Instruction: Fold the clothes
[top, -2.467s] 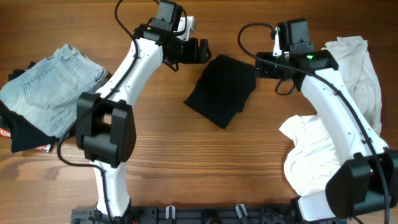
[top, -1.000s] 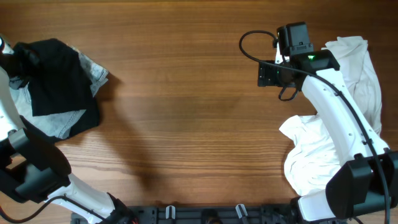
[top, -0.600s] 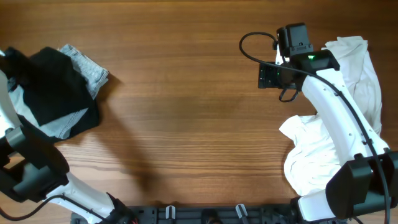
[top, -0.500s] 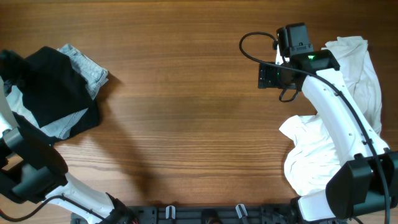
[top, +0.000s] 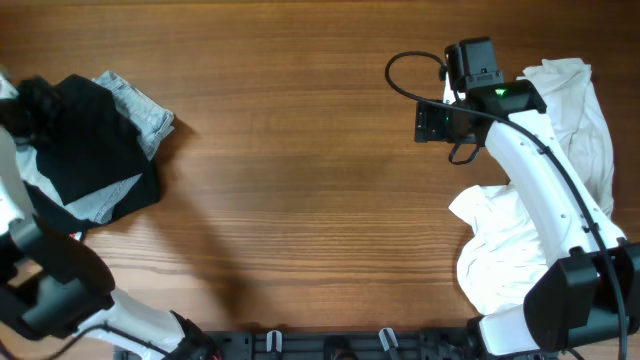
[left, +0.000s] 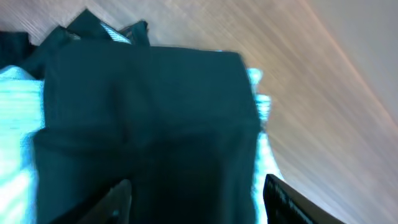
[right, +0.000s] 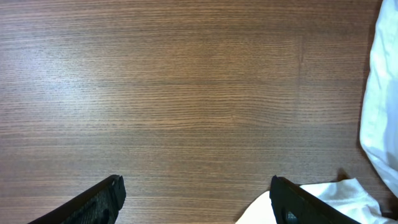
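A folded black garment (top: 95, 140) lies on top of folded light-blue jeans (top: 140, 108) at the table's far left. My left gripper (top: 28, 98) hovers over that pile, jaws open and empty. In the left wrist view the black garment (left: 149, 124) fills the frame under the open fingers (left: 196, 202). My right gripper (top: 432, 122) is open and empty above bare wood, left of a heap of white clothes (top: 560, 170). The right wrist view shows its fingers (right: 196, 196) spread over the table with white cloth (right: 382, 106) at the right edge.
The white heap runs down the right side of the table (top: 300, 200) to the front edge (top: 500, 270). A black garment with a red label peeks out under the jeans at front left (top: 130, 195).
The black garment, earlier lying between both grippers at the table's middle, now lies on the jeans at the left. My left gripper has let go of it. My right arm stays still.
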